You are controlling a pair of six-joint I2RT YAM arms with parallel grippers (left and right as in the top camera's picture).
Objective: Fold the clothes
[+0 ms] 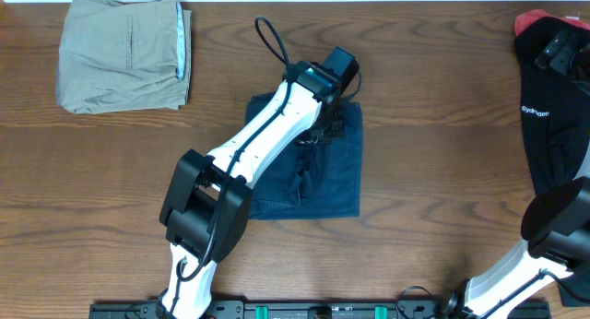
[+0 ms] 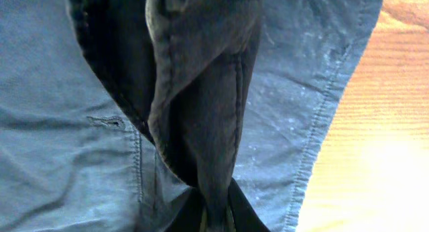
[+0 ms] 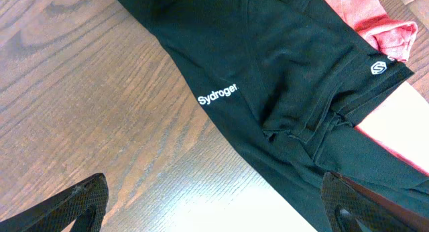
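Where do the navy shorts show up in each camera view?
Overhead: navy shorts at frame centre, partly under the left arm.
Left wrist: they fill most of the frame, a fold raised mid-frame.
Right wrist: not in it.
Shared landmark: the wooden table, in all three.

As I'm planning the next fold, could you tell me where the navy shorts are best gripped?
Probably the near hem of the navy shorts, approached from the robot's side: it lies flat and uncovered, while the left gripper pinches cloth near the far edge.

Overhead looks straight down; both wrist views sit close, sharing its dark navy-blue fabric shorts (image 1: 336, 171) and black lettered garment (image 3: 281, 71).
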